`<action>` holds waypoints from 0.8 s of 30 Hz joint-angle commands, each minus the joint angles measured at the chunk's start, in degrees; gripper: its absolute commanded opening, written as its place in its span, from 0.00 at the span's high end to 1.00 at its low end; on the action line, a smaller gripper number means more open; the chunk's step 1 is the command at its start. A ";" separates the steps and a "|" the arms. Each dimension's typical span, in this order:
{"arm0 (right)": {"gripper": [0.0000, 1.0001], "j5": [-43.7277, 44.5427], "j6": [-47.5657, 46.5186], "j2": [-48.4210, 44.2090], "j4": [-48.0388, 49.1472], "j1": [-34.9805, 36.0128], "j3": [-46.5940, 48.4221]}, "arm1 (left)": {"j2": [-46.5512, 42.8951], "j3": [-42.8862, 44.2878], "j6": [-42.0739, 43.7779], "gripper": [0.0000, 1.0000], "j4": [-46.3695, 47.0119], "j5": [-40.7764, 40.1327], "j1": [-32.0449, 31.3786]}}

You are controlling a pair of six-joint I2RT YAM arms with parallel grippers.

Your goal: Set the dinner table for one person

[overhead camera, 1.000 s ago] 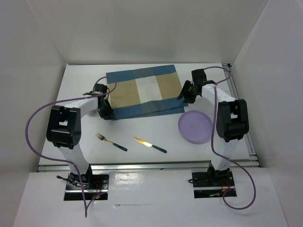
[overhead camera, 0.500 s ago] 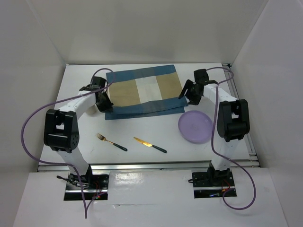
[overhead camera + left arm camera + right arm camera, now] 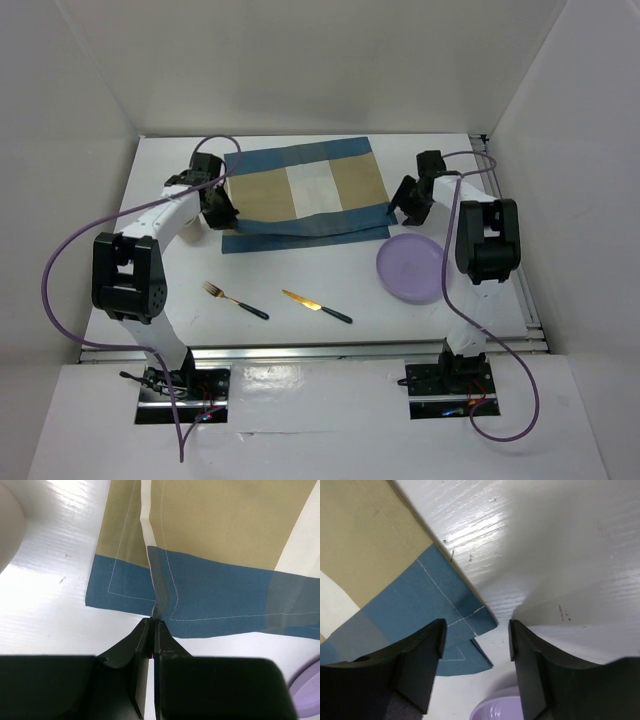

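A blue, beige and white striped placemat (image 3: pixel 305 200) lies folded on the far middle of the white dinner table (image 3: pixel 300 285). My left gripper (image 3: pixel 218 212) is shut on the placemat's upper layer at its left end (image 3: pixel 165 590), pinching a corner. My right gripper (image 3: pixel 400 205) is open just above the placemat's right corner (image 3: pixel 465 612), holding nothing. A purple plate (image 3: pixel 412 267) sits at the right; its rim shows in the right wrist view (image 3: pixel 495 712). A fork (image 3: pixel 234 299) and a knife (image 3: pixel 315 305), both gold with dark handles, lie near the front.
White walls enclose the table on three sides. An aluminium rail (image 3: pixel 300 347) runs along the near edge and another (image 3: pixel 510 240) along the right edge. Purple cables loop from both arms.
My left gripper has moved up and back along the placemat's left end, pulling its layer. My right gripper has moved down at the placemat's right corner, and the near fold lies flatter.
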 commanded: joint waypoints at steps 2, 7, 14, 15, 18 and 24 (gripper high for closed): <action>0.40 -2.88 -0.41 1.86 1.02 0.00 1.73 | -1.04 3.03 1.09 1.00 -0.92 0.73 0.04; 0.64 -4.03 -0.41 2.39 1.64 0.00 1.72 | -0.52 4.25 1.09 1.00 -1.45 1.25 0.04; 0.87 -3.50 -0.94 2.91 1.55 0.00 2.42 | 0.54 5.93 1.09 1.00 -2.59 1.26 0.04; 0.92 -3.50 -0.94 2.22 1.55 0.00 2.42 | 0.54 5.93 1.09 1.00 -2.59 1.26 0.04; 0.97 -2.80 -0.94 0.46 0.94 0.00 4.26 | 0.54 8.03 1.09 1.00 -3.81 1.26 0.04; 0.99 -3.50 -2.78 -1.48 -2.92 0.00 12.51 | 3.17 17.07 1.70 1.00 -7.15 0.03 1.97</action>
